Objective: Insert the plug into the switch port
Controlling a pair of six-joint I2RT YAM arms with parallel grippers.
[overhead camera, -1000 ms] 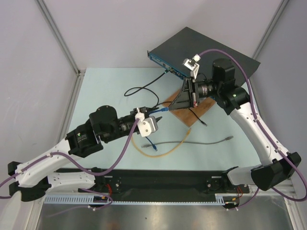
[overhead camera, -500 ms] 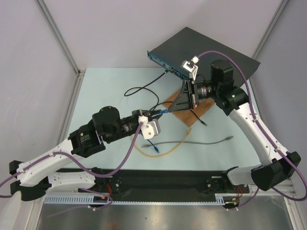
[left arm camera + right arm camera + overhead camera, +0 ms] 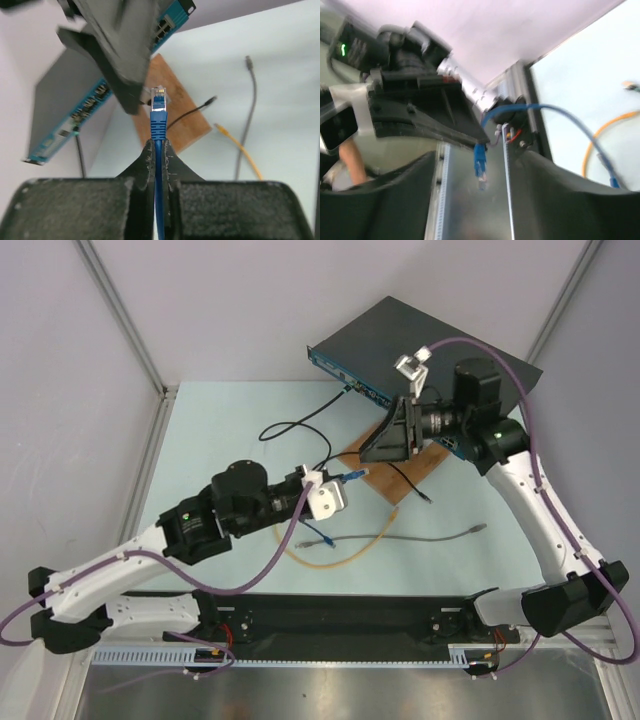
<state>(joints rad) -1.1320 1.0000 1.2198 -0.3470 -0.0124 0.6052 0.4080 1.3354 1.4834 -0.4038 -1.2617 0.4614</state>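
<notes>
We had the left end effector clamped on the blue cable behind its clear plug, the right end effector apart. We judged the plug needed squaring with the dark grey metal switch at the tabletop's far edge.

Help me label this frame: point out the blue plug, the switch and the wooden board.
blue plug (image 3: 158, 122), left wrist view, blue boot
switch (image 3: 390, 330), top external view, dark grey top
wooden board (image 3: 175, 97), left wrist view, bare middle

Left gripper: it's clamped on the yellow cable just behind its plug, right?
Not yellow: the left wrist view shows the left gripper clamped on the blue cable just behind its plug. The yellow cable lies loose on the table.
</notes>
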